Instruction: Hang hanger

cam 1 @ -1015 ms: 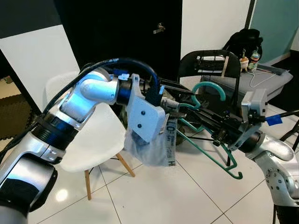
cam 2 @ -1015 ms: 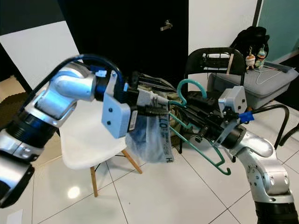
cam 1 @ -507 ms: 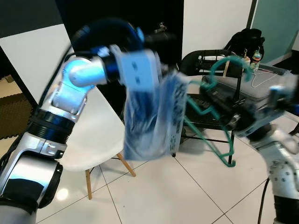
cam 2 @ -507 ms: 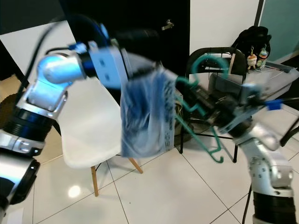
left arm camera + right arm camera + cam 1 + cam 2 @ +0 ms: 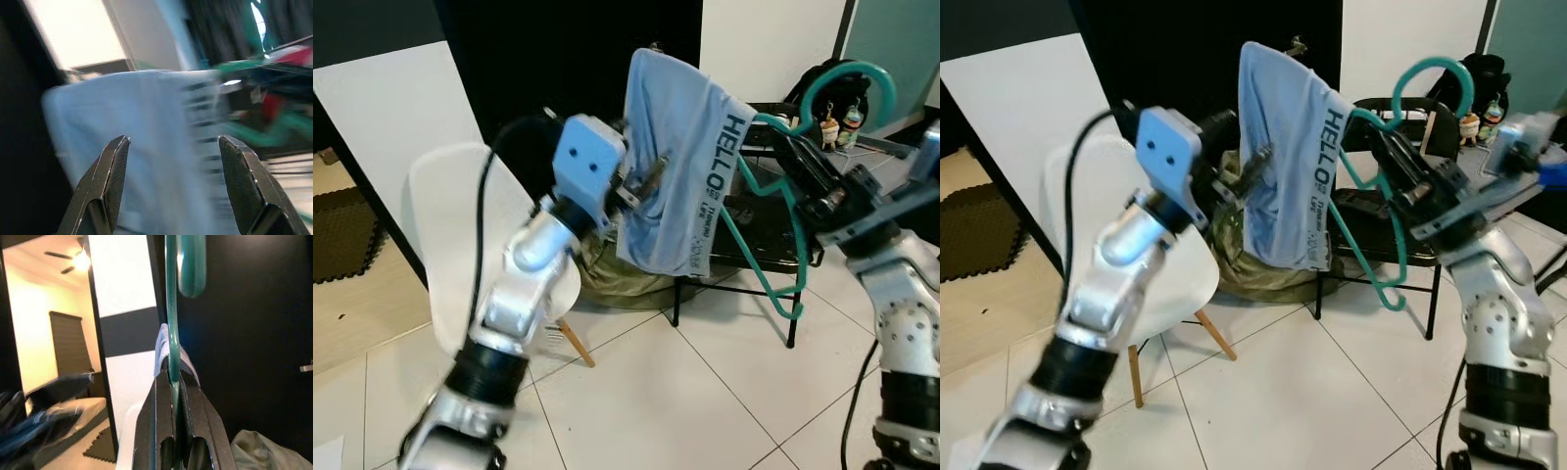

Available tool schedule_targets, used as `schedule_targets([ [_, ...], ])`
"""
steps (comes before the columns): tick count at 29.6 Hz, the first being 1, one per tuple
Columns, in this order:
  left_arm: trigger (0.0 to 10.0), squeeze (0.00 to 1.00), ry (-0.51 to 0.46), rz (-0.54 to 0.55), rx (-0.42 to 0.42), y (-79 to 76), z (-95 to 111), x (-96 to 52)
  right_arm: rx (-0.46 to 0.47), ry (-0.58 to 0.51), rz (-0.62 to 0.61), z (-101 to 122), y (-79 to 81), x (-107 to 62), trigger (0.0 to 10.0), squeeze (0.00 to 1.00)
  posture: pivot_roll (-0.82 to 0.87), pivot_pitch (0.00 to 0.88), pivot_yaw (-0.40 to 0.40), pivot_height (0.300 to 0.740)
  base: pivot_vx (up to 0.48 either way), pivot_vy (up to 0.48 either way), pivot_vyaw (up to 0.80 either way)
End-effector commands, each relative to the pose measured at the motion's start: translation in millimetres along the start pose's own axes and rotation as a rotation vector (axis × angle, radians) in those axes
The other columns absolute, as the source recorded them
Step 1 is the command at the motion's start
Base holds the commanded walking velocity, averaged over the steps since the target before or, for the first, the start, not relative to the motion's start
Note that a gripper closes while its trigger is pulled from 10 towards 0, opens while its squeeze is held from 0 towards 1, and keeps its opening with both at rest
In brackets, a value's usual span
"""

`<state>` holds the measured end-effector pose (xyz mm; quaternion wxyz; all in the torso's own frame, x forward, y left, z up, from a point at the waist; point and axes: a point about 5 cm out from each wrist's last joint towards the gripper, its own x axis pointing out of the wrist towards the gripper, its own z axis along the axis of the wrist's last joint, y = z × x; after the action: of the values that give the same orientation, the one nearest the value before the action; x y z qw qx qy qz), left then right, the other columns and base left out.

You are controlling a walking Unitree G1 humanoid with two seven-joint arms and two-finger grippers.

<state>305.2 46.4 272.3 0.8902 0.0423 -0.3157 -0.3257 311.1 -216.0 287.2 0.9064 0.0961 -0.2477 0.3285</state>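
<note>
your right gripper [image 5: 1400,191] sits at about 3 o'clock in the head views, its jaws pinched on the green hanger [image 5: 773,235] just under the hook — the right wrist view shows the two fingers [image 5: 159,416] pressed against the green wire [image 5: 171,308] from both sides. the hanger is raised, its hook curling at 1 o'clock in front of the black backpack [image 5: 827,83], its lower bar dropping toward 4 o'clock. a light blue garment [image 5: 680,176] with dark lettering is draped over the hanger's far shoulder and hangs down the middle of the view.

your left gripper [image 5: 168,188] is near the centre, just beside the garment's left edge; its jaws stand spread, with the blurred blue cloth [image 5: 137,147] across the gap and no clear contact.

room to move is tight behind the cloth: a black folding chair [image 5: 1386,235] stands at 3 o'clock, an olive bag [image 5: 617,279] on the floor under the garment, a white shell chair [image 5: 460,245] at 9 o'clock. the white tiled floor [image 5: 685,401] lies from 5 to 7 o'clock. a dark door [image 5: 538,59] with a lever handle fills 12 o'clock — white wall [image 5: 382,108] to its left.
</note>
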Motion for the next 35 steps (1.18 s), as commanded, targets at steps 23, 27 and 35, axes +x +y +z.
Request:
schedule_targets([
  [23, 10.0, 0.00, 0.398, 0.319, -0.061, -15.8, -50, -22.8, -0.108, 0.231, 0.238, -33, 38.4, 21.4, 10.0, 0.00, -0.04, 0.000, 0.029, 0.740, 0.000, 0.000, 0.00],
  [27, 10.0, 0.00, 0.433, 0.386, -0.028, -7.8, -53, -26.2, -0.096, 0.227, 0.268, -33, 42.9, 21.4, 10.0, 0.00, -0.04, 0.000, 0.031, 0.740, 0.000, 0.000, 0.00],
  [35, 10.0, 0.00, 0.454, 0.481, -0.011, 0.8, -50, -28.5, -0.075, 0.232, 0.308, -40, 54.8, 20.8, 10.0, 0.00, -0.03, 0.000, 0.033, 0.740, 0.000, 0.000, 0.00],
])
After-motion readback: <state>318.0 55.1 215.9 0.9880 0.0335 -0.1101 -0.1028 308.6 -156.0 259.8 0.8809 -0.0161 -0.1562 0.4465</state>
